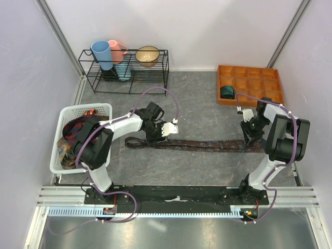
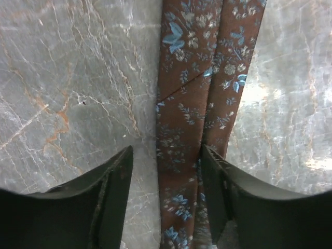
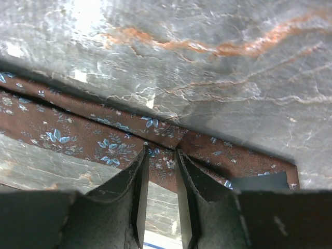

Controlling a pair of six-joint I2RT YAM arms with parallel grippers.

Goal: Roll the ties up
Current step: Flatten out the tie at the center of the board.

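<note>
left gripper [image 2: 166, 155] about half open, straddling the doubled maroon tie [image 2: 181, 129] | right gripper [image 3: 161, 155] narrow at the tie's right end, hold on cloth cannot be told | tie flat on table [image 1: 197, 104] between both arms | judged light, limp, slippery: pinch both layers near an end

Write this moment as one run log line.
stage: roll not started | tie: flat on table | left gripper: open over tie | right gripper: near tie end, grip unclear

Grey marbled desk [image 1: 202, 104] enclosed by pale lilac walls [image 1: 207, 26], evenly lit from above; black wire rack [image 1: 155, 78] at far-left corner, orange divided tray [image 1: 254, 83] at far-right corner.
</note>
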